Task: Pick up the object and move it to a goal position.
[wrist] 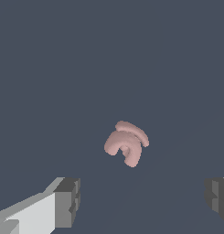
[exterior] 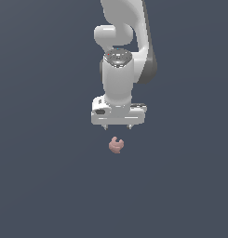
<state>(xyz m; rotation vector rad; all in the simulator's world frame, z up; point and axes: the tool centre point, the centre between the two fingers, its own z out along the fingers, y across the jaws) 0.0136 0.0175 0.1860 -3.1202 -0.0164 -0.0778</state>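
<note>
Fingertips (wrist: 67,201) sit nearest the wrist cam, dark grey pads w/ a wide gap between them; jaws are spread apart, nothing held. The gripper (exterior: 117,126) is seen in the exterior view hanging just above the object (exterior: 116,145), apart from it, not touching.

Risks, as judged from here:
- The object (wrist: 126,143) is not lined up between the pads in the wrist view; it lies beyond the line joining them. If the gripper is lowered w/o correction, one pad could land on the lump or the grasp could close on nothing.
- Surface is rounded and lumpy, so a pinch off-centre could squirt it sideways.
- It is much smaller than the gripper, so little margin is left for error in height; closing too high would be expected to miss or only clip the top.

The object: small, dusty pink, blobby, w/ a curled hook-like arm wrapping round a notch. It rests alone on the plain dark grey floor (exterior: 41,186), approx. mid-scene. No goal marker can be made out.
</note>
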